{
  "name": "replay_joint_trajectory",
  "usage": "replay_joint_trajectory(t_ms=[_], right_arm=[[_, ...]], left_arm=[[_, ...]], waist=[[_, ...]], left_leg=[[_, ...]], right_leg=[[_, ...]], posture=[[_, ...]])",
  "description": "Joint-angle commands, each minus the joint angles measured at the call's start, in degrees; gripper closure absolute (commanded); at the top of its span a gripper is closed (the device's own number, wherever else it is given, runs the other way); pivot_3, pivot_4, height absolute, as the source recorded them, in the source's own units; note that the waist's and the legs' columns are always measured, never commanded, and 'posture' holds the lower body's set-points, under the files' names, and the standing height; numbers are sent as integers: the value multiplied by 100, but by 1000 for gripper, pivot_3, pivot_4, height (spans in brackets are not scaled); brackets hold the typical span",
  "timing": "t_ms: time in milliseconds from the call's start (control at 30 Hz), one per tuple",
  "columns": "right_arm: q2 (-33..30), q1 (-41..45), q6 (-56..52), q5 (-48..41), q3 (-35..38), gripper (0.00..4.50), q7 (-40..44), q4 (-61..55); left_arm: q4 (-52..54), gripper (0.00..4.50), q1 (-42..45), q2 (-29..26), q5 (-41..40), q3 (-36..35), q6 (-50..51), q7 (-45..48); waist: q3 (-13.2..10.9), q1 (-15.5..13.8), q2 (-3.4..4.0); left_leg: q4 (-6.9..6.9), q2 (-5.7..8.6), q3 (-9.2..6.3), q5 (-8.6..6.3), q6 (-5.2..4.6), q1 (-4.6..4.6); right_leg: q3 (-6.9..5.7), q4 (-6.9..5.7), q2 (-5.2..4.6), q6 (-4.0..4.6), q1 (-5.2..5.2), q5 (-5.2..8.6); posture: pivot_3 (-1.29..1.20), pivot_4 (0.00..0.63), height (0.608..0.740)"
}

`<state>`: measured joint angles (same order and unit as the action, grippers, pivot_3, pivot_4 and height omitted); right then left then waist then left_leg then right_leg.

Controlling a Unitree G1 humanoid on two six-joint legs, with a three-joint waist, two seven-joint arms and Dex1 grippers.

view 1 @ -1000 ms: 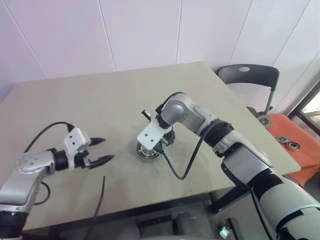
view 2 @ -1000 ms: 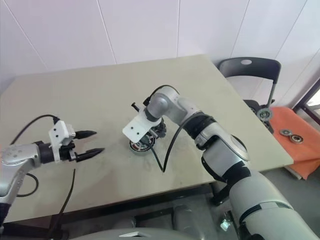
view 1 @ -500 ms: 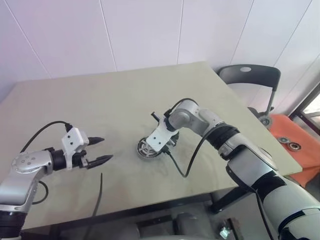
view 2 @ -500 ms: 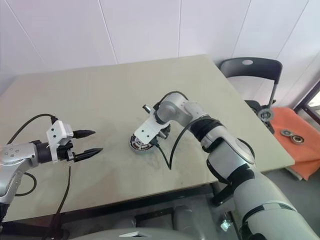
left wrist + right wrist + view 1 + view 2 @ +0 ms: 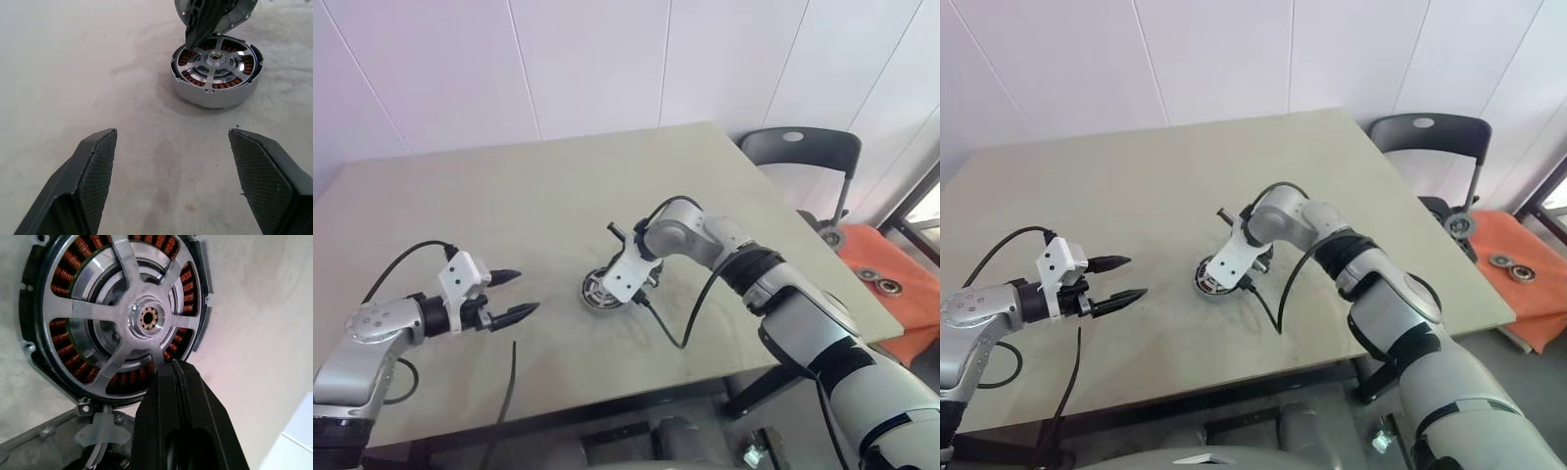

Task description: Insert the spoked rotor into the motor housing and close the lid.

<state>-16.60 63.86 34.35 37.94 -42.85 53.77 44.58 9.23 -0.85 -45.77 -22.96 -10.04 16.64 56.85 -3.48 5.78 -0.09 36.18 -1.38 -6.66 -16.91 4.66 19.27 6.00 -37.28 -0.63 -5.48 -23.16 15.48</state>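
The motor housing [image 5: 215, 96] lies near the middle of the table [image 5: 509, 186], its copper windings in a ring. The spoked rotor [image 5: 142, 317] sits inside it, silver spokes over the windings. The grey lid [image 5: 239, 12] stands tilted up at the housing's far edge and also appears as a grey plate [image 5: 44, 443]. My right gripper [image 5: 168, 367] is shut, its joined black tip down on the rotor's edge. My left gripper [image 5: 521, 292] hovers open to the housing's left, well apart from it, with nothing between its fingers [image 5: 95, 161].
A black cable [image 5: 671, 333] loops from my right wrist across the table beside the housing. Another cable [image 5: 509, 382] hangs over the front edge. A dark chair [image 5: 803, 147] and an orange surface with bearings [image 5: 886, 279] stand beyond the table's right side.
My right hand has sunk and slid a little to the right while rolling at the wrist, uncovering more of the housing. The left arm has stayed put.
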Motion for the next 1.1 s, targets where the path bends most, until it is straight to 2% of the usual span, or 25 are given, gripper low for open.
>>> replay_joint_trajectory(t_ms=[33,167,300,567,633,833,933,1100], right_arm=[[242,1,-66,410,-303,4474,-311,575],[354,-114,-16,622,-482,4474,-451,834],[309,-99,99,706,-489,4474,-502,841],[369,283,135,327,-24,4474,-474,675],[339,363,150,39,155,4474,-253,534],[378,276,-814,-2141,1019,4474,1809,-978],[350,222,-1182,-2356,1101,4474,2052,-1365],[168,89,-1060,-2034,896,4474,1965,-1385]], left_arm=[[228,619,-6,37,-20,-91,-47,-84],[299,619,-107,61,-37,-153,-34,-139],[300,619,-145,53,-52,-203,-37,-147],[149,619,-4,106,-25,-132,-87,-155],[98,619,34,123,-9,-106,-109,-153],[-51,619,147,188,27,-3,-163,-132],[-97,619,191,217,45,39,-186,-122],[-112,619,222,244,51,39,-189,-110]], waist=[[2,1,-3],[12,17,-15],[15,10,-20],[18,18,-26],[16,18,-24],[7,17,-19],[7,0,-19],[7,-24,-20]], left_leg=[[0,0,0,0,0,-1],[-2,0,0,0,0,-23],[-7,0,1,-1,-1,-94],[-4,0,1,0,-1,-93],[-6,0,1,0,-1,-87],[-17,-2,-1,-1,-1,-68],[-20,-2,-6,-1,-1,-69],[-11,-2,-4,-1,-1,-69]], right_leg=[[0,-1,0,0,1,0],[2,-2,1,1,19,0],[2,6,1,8,89,32],[3,3,1,10,86,30],[3,3,1,15,79,25],[1,5,1,8,59,6],[-5,5,1,7,61,8],[-5,6,1,23,65,19]], posture=[[0,0,740],[0,0,740],[0,0,740],[0,0,740],[0,0,740],[0,0,740],[0,0,740],[0,0,740]])
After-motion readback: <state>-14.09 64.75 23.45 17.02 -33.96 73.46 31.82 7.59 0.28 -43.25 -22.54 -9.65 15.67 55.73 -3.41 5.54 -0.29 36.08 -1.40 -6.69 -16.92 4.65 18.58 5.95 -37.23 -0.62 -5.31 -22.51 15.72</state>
